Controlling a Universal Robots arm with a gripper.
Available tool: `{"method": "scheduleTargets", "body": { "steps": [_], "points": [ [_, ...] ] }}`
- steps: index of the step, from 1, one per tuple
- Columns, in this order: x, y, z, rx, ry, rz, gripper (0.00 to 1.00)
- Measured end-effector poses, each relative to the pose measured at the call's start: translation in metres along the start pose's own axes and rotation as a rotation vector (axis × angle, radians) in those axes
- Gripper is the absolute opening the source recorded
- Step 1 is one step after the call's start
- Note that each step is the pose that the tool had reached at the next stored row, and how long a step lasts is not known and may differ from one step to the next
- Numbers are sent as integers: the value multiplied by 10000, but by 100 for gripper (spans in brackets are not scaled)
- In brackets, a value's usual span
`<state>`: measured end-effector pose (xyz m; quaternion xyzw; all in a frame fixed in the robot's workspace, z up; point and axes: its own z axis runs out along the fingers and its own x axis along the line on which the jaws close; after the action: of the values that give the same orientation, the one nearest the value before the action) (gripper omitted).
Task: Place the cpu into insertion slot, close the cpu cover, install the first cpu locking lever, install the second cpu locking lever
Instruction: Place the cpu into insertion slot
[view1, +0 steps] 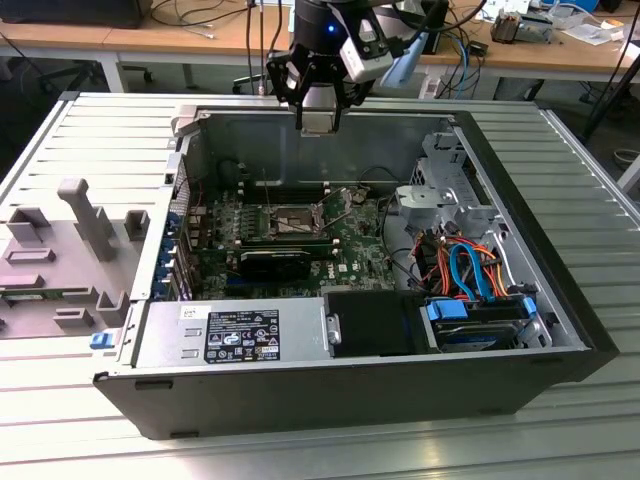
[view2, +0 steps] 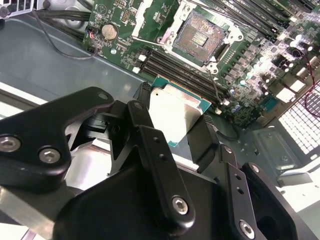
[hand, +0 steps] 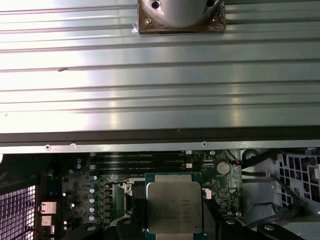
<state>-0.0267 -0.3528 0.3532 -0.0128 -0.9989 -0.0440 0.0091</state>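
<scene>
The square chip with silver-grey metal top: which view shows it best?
First wrist view: the square silver-grey metal chip faces the camera. Second wrist view shows it slanted, partly behind the gripper; exterior view, a small pale patch.

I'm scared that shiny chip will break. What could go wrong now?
1. The gripper pinches the cpu by just two edges, up in the air over the motherboard. A slip could drop it onto the parts below.
2. The insertion slot lies open with its fine contacts bare. A chip lowered tilted or turned might bend them.
</scene>
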Motion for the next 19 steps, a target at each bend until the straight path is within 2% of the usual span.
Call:
{"method": "scheduleTargets", "body": {
  "steps": [19],
  "points": [
    [0,-3,35,5,1,0,54]
  ]
}}
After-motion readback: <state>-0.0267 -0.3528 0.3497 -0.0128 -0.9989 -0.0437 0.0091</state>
